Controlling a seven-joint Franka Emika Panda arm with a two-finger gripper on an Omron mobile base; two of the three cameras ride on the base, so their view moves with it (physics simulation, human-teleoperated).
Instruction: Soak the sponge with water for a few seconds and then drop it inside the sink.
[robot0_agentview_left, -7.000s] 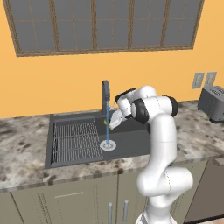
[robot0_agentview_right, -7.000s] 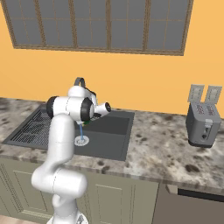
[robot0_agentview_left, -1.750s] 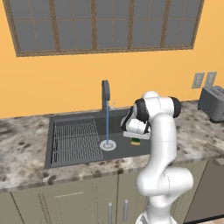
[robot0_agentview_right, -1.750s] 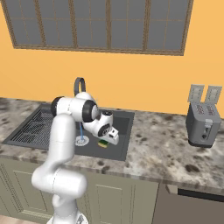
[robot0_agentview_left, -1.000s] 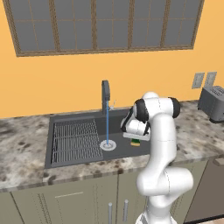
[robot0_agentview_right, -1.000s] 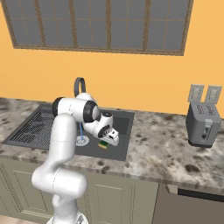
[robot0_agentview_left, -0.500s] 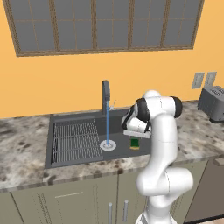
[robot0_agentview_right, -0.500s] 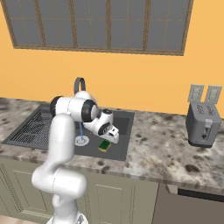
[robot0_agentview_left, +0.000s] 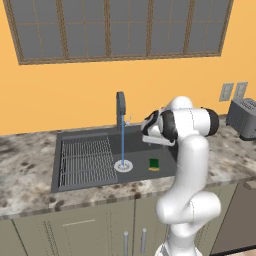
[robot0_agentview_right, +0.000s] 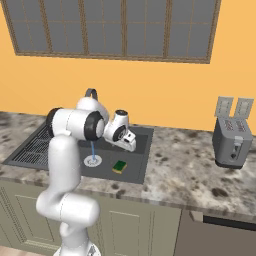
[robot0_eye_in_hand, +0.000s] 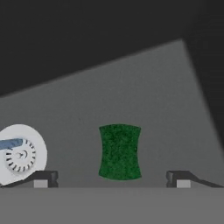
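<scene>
**Sponge down in the basin, pincer empty**

Kitchen wall is orange under a wide window; speckled stone tabletop runs along it, with a toaster at the far end. Sink is set into the tabletop, wire rack on one side, faucet at the back.

Water falls in a thin blue line onto the drain. Sponge lies flat on the basin floor, green face up, near the drain but apart from it and outside the stream.

Pincer hangs above the sponge, fingertips spread wide either side with clear gaps. Nothing held. Hand view looks straight down on the green face, with the drain off to one edge.

Judgement: drop looks done; sponge sits inside the sink as the task asks. What remains is a clean exit.

- Lift straight up before swinging, so the fingers do not clip the sponge or the basin wall.
- Keep the jaws apart while rising.
- Steer clear of the faucet and stream on the way out.
- Tap is running; whether shutting it is wanted, the task does not say.
</scene>
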